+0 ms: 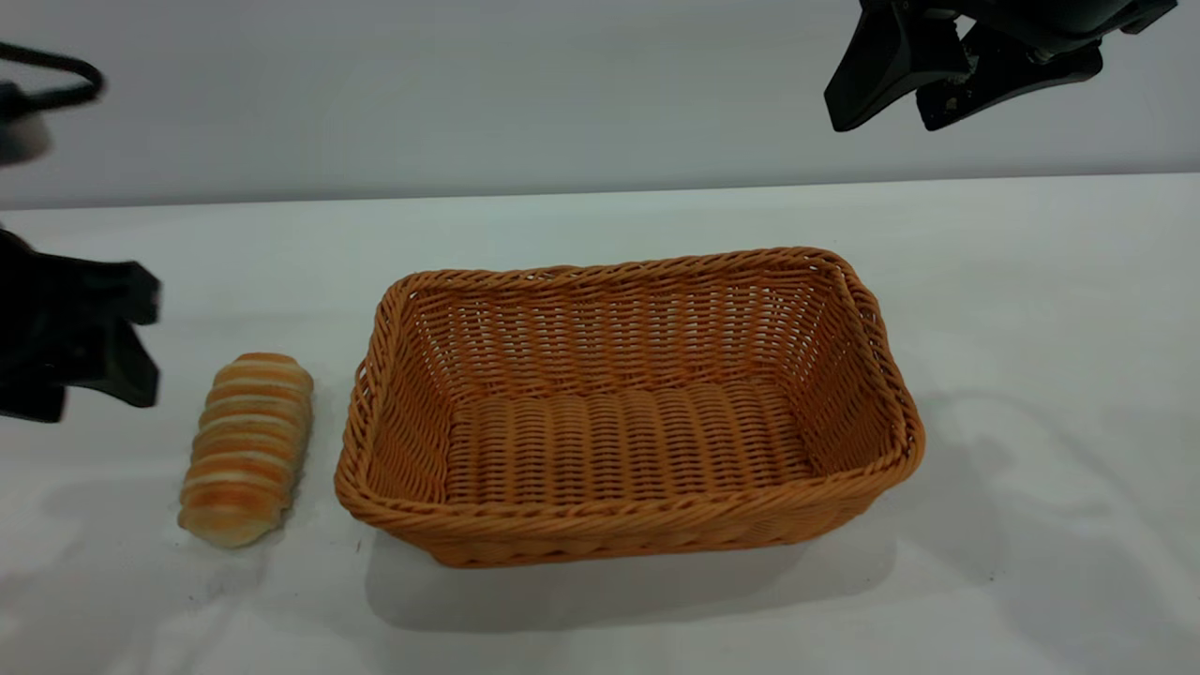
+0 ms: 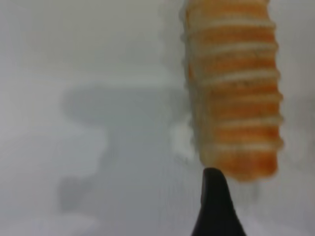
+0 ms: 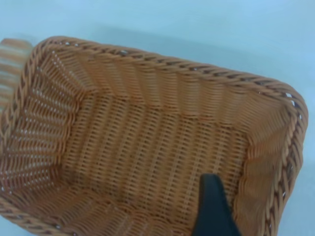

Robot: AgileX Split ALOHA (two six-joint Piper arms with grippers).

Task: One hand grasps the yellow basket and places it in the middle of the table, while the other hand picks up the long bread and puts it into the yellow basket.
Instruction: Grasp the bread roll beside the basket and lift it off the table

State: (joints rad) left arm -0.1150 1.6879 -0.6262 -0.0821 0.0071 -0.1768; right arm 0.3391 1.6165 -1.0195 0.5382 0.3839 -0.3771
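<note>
In the foreground of the exterior view, on the white table (image 1: pixel 1031 375), the long bread (image 1: pixel 247 448) lies flat with its striped length running front to back, just beside the left end of the yellow basket (image 1: pixel 619 525) but apart from it. The basket sits upright near the middle of the table, its long side facing the camera and its woven floor bare. Left of the bread and a little behind it, the left gripper (image 1: pixel 141 347) hangs low at the frame's edge, its dark fingers spread and holding nothing; the left wrist view shows one fingertip (image 2: pixel 215 206) near one end of the bread (image 2: pixel 234 88), not touching it. Farther back and high up, the right gripper (image 1: pixel 881 117) hovers well above the basket's far right corner, fingers parted with nothing between them. Its wrist view looks down into the basket (image 3: pixel 157 69), one fingertip (image 3: pixel 212 206) showing over the weave.
</note>
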